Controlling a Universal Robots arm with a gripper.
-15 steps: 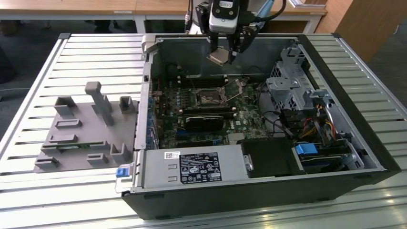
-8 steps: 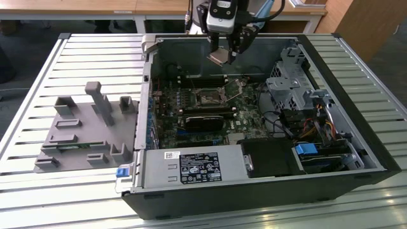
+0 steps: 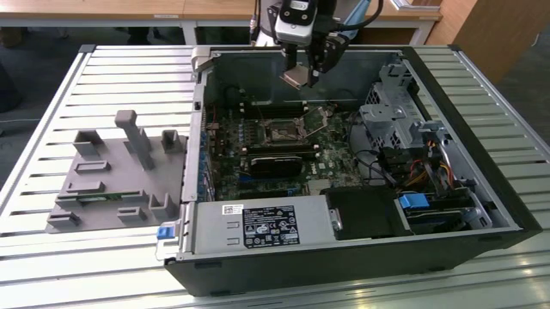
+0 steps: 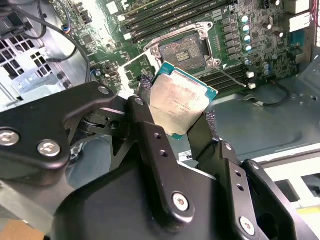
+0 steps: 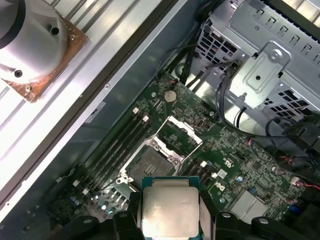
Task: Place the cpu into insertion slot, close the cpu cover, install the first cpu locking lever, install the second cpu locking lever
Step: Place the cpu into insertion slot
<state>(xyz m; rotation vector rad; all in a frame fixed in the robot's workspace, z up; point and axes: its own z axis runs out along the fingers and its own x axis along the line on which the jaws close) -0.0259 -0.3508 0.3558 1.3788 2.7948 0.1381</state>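
My gripper (image 3: 303, 74) hangs inside the open computer case, above the motherboard's far side, shut on the cpu (image 3: 294, 78). Both wrist views show the silver-tan chip (image 4: 182, 102) (image 5: 170, 210) pinched by its edges between the two black fingers (image 4: 145, 125). It hangs in the air, tilted, short of the insertion slot (image 5: 147, 167) (image 4: 189, 50) (image 3: 282, 134), whose dark centre is bare. The cpu cover (image 5: 180, 134) stands swung open beside the socket. A thin metal lever (image 4: 231, 76) lies unlatched along the socket's side.
Long black memory slots (image 5: 117, 147) run beside the socket. A black card (image 3: 275, 164) lies in front of it. The silver drive cage (image 3: 395, 122) with cables fills the exterior view's right, the power supply (image 3: 257, 228) the front. A grey fixture (image 3: 120, 174) sits outside on the slatted table (image 3: 51, 116).
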